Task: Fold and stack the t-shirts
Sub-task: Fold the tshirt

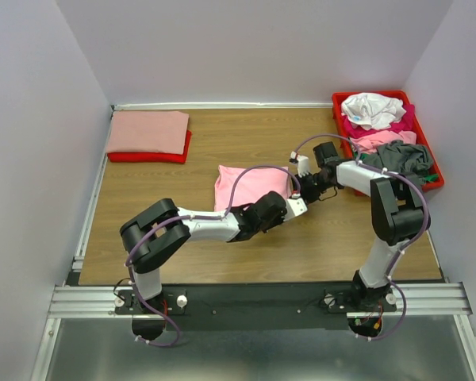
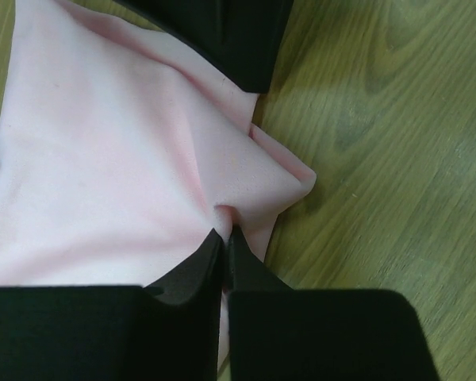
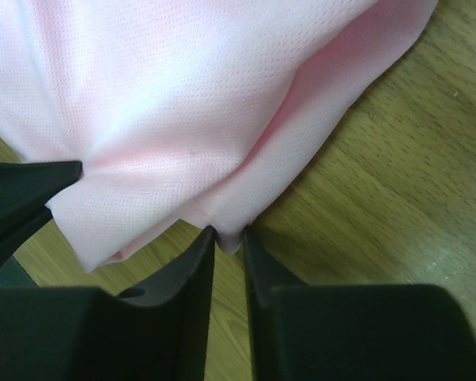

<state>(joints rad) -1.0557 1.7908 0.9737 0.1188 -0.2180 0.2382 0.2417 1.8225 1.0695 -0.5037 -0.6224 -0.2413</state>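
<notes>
Centrally on the wooden surface (image 1: 341,246) lay the light pink t-shirt (image 1: 250,186), already folded into a rough rectangle. Its longer axis ran left to right, tilted slightly so that the right end sat a little nearer than the left. No collar or label showed, so I could not tell which way the neck pointed. Both arms reached to the shirt's right end, and that edge was gathered into creases there.

The left tool (image 2: 226,238) was clenched on the near right corner of the shirt. Its two dark fingers met with a pucker of pink cloth pinched between the tips, and folds fanned away from that point.

The right tool (image 3: 228,236) sat at the near right corner, just beside the left one. Its fingers stood close together with a narrow gap, and a folded lip of the cloth dipped between the tips. Whether it was truly pinching, the pictures did not settle.

At the far left a folded salmon t-shirt (image 1: 147,131) rested on a folded red t-shirt (image 1: 151,157). At the far right the red tray (image 1: 335,111) held a loose heap: a white t-shirt (image 1: 373,109) on top, a magenta t-shirt (image 1: 351,125) under it, and a grey t-shirt (image 1: 401,156) at the near end.
</notes>
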